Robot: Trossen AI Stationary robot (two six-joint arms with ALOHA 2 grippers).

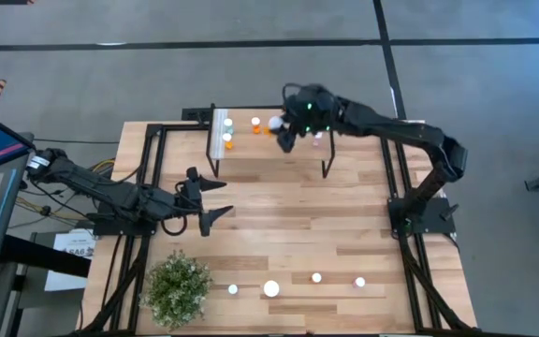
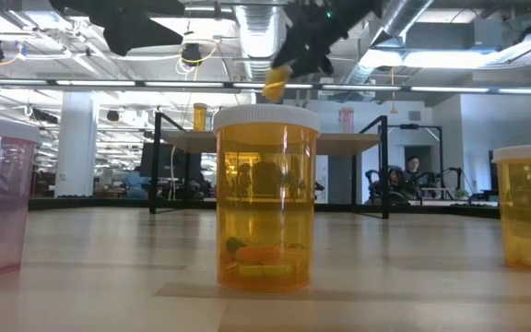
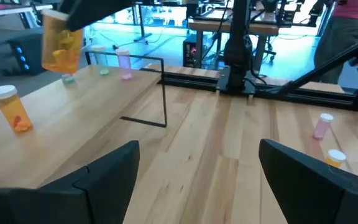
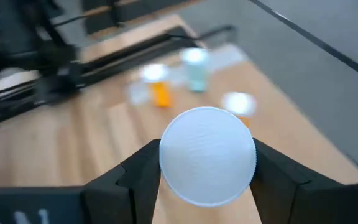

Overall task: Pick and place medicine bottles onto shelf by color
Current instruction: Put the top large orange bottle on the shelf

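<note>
1. The right hand (image 1: 284, 131) hung over the shelf (image 1: 269, 140), pinching a larger orange bottle (image 1: 275, 123) by its cap; the right wrist view showed the white cap (image 4: 207, 155) squeezed between both fingers (image 4: 138, 171).

2. From the left wrist view that bottle (image 3: 61, 42) was well above the shelf top and slightly tilted, so I judged the step to be the lowering and release.

3. Small orange bottles (image 1: 256, 124) already stood on the shelf near its white strip (image 1: 220, 131). The carried one belonged beside them, not by the pink bottle (image 1: 317, 139) toward the other end.

4. A good placement would first level the bottle, since a tilted base may land on an edge and topple.

5. The descent should be straight and slow, into a gap apart from the standing orange bottles, because a spreading finger could knock such light things over.

6. The fingers should part only once the base rests on the plank, then the hand should rise straight up.

7. The left hand (image 1: 209, 198) waited over the bench (image 1: 288, 215) with its fingers spread wide and nothing between them, clear of the shelf.

8. More bottles (image 1: 271, 288) stood along the near edge of the bench, beside the plant (image 1: 176, 288), so much of the sorting looked undone.
</note>
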